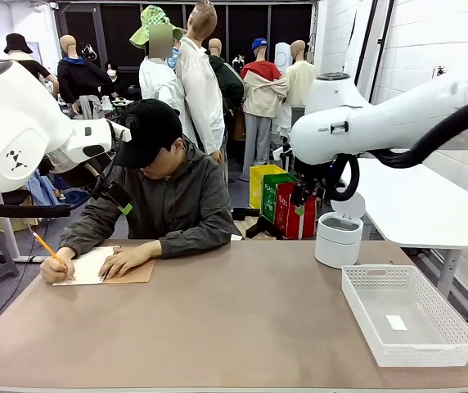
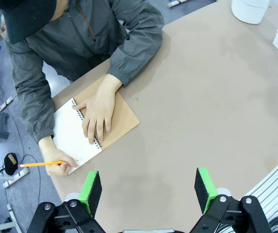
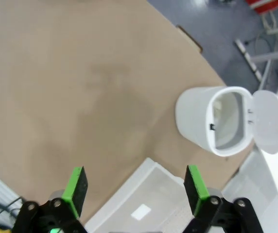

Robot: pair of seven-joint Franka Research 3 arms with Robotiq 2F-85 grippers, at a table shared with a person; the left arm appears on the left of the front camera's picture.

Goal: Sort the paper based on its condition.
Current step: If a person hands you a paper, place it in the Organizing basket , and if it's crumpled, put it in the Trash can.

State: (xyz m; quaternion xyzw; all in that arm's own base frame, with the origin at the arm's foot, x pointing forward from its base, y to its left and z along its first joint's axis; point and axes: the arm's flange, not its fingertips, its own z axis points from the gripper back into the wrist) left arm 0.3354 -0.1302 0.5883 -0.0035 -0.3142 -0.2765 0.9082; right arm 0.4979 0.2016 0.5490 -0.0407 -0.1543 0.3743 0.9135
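- The paper lies at the far left end of the tabletop, in front of the seated person. It is the white page of an open spiral notebook, left of the wire binding.
- One of the person's hands lies flat across the binding. The other hand holds a yellow pencil at the page's lower corner. I cannot tell whether the sheet is free of the spiral.
- Handling, as a judgement: a single sheet is very light, limp and easy to crease or tear, above all along the perforated edge. Lying flat, it gives the fingers little to catch. Taking it by a free edge or corner, or from the person's hand, looks safer than pinching it in the middle.
- The left fingers are spread wide and hold nothing, high over bare tabletop and well apart from the paper.
- The right fingers are also spread and hold nothing.
- The left wrist view shows the binding and both hands on the page, seen from above.
- The right wrist view looks down into the white lidded bin, its lid swung open, and at a corner of the white basket.
- The front view places the bin beyond the basket on the right, both well apart from the paper.
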